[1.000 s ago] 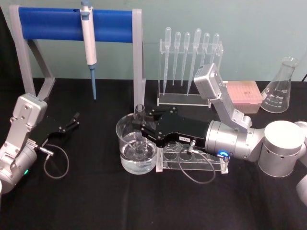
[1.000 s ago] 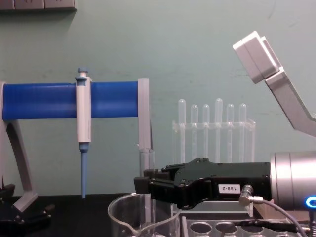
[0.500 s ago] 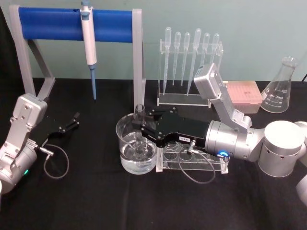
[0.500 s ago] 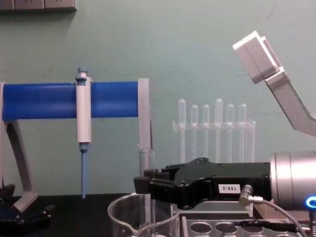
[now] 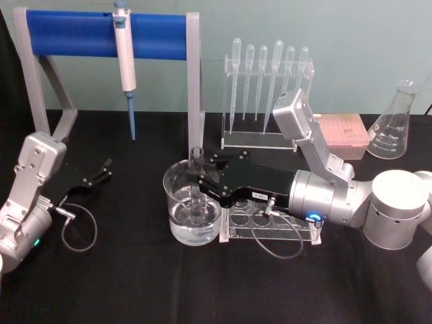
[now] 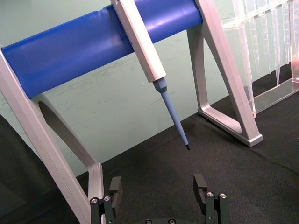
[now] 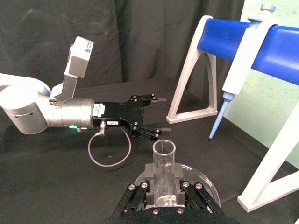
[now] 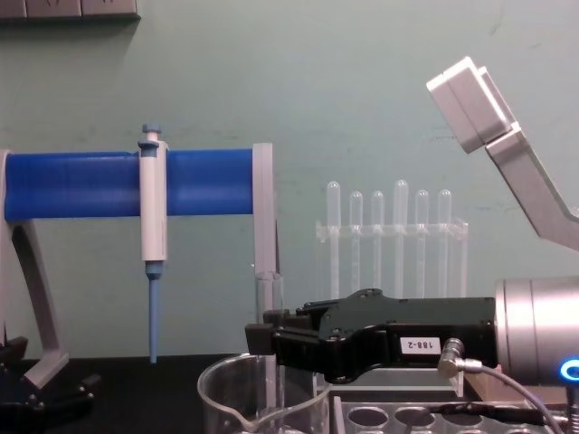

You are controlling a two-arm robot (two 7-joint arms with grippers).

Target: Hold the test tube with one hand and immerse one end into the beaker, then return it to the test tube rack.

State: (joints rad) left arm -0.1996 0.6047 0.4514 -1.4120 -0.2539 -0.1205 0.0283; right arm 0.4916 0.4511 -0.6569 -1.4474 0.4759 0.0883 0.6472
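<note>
Test tube of clear glass [image 5: 197, 177], finger-thick and round-bottomed, stands upright inside the wide clear glass beaker [image 5: 177, 217], its lower end down in the liquid and its flared rim above the beaker's rolled edge. The right gripper [image 5: 202, 179], black with narrow jaws and a small white label, reaches in over the beaker's rim and has its jaws closed on the tube's upper part; the right wrist view shows the tube clamped between the two fingers [image 7: 147, 194]. Just beside the beaker sits a clear rack with round holes [image 5: 297, 230]. The left gripper [image 5: 103, 169], jaws spread apart and holding nothing, rests low over the black tabletop [image 5: 135, 283] near a white-and-blue pipettor [image 5: 125, 61] hanging on a blue-barred stand [image 5: 67, 34].
</note>
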